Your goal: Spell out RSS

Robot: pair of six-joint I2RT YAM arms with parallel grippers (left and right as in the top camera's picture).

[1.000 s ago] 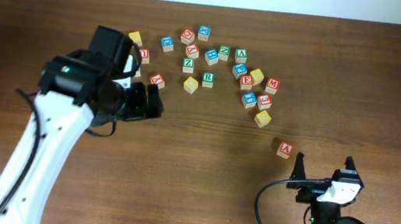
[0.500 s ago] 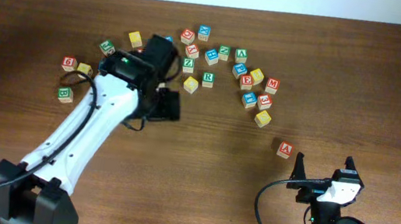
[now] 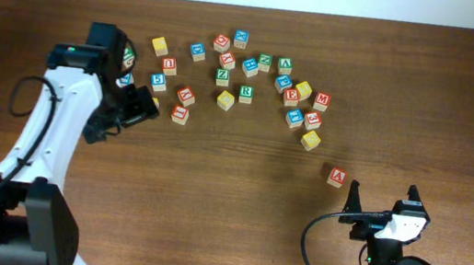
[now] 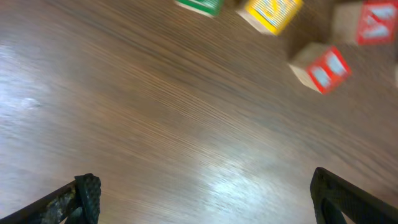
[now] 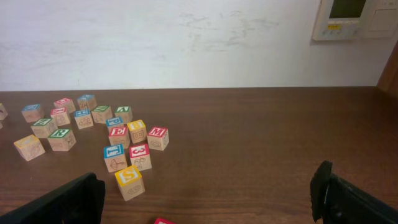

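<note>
Lettered wooden blocks lie scattered across the far middle of the table. A green R block (image 3: 245, 92) sits among them and also shows in the right wrist view (image 5: 60, 138). A yellow S block (image 3: 310, 140) sits at the cluster's near right and shows in the right wrist view (image 5: 129, 180). My left gripper (image 3: 140, 106) is open and empty at the cluster's left end. In the left wrist view (image 4: 205, 205) it hangs over bare wood, with a red block (image 4: 320, 68) ahead. My right gripper (image 3: 382, 204) is open and empty near the front right, also seen in its wrist view (image 5: 205, 205).
A red A block (image 3: 337, 176) lies alone just beyond the right gripper. Red blocks (image 3: 180, 113) sit right of the left gripper. A green block (image 4: 199, 5) and a yellow block (image 4: 273, 12) lie at the top edge of the left wrist view. A white wall backs the table.
The left arm swung right toward the middle blocks, then back left, and now sits at the cluster's left end. The right arm has not moved.
</note>
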